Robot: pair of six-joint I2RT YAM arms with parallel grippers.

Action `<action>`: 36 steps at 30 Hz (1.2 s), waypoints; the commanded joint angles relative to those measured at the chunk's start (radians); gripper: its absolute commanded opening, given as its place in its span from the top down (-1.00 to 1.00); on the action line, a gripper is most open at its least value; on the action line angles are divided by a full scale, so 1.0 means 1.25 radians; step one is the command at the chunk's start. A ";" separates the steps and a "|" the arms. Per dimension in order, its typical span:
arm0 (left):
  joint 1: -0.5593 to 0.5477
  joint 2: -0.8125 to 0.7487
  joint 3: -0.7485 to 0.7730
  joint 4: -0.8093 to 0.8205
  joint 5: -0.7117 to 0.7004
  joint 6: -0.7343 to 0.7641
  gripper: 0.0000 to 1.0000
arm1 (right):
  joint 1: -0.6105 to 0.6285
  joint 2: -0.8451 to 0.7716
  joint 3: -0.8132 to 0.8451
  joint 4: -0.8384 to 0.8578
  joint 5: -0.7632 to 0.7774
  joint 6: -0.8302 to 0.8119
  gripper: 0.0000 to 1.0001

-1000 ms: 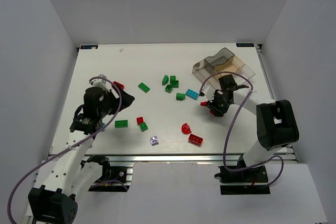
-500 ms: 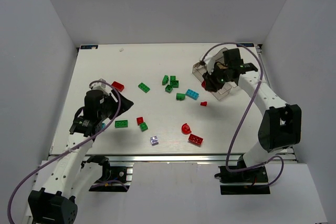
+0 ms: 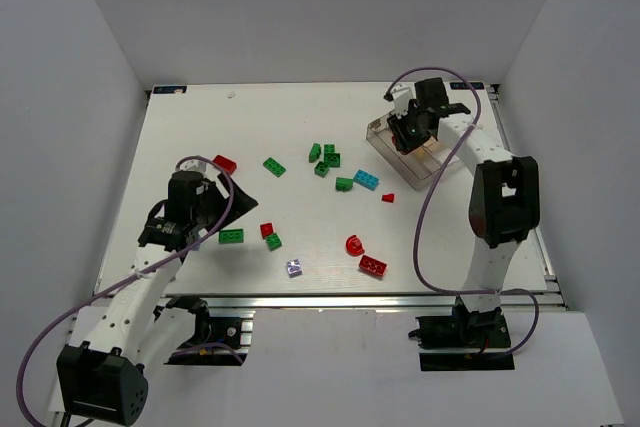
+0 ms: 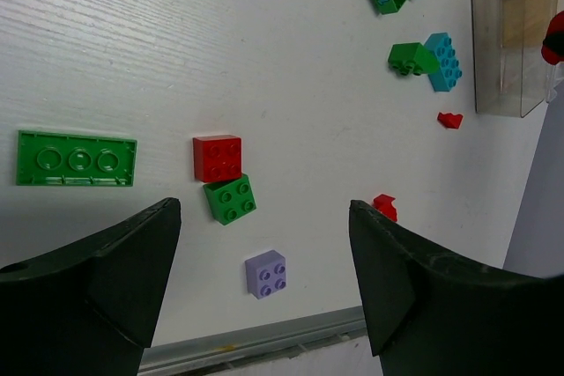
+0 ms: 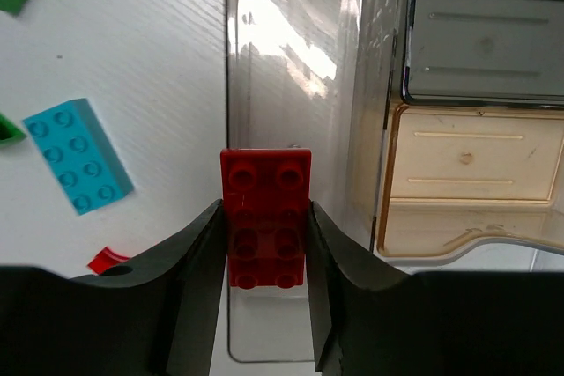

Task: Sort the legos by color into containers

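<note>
— Which step is this?
— Dropping off a red. My right pincer (image 5: 264, 248) pinches a red studded plastic brick (image 5: 264, 204) over an outer compartment of the clear smoky plastic tray (image 5: 282, 59). Next, I reckon, part the fingers.
— And the left?
— My left pincer (image 4: 262, 217) is spread and empty above the scattered bricks (image 4: 217, 158). No readable writing anywhere.

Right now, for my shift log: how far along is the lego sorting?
Done: nothing visible; tray compartments in view look empty. In hand: the right tool holds a red brick over one compartment; the left tool hangs open. Left: green bricks, cyan brick, purple brick and other reds on the table.
</note>
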 commanded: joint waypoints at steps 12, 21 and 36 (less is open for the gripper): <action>-0.003 0.021 0.039 -0.029 -0.012 0.003 -0.72 | -0.023 0.073 0.130 0.012 0.004 -0.017 -0.26; -0.010 0.113 0.071 -0.013 -0.002 0.016 -0.07 | -0.035 -0.074 0.054 -0.068 -0.331 -0.188 -0.12; -0.189 0.501 0.276 -0.218 -0.125 0.024 -0.48 | 0.017 -0.332 -0.318 0.035 -0.535 -0.250 -0.45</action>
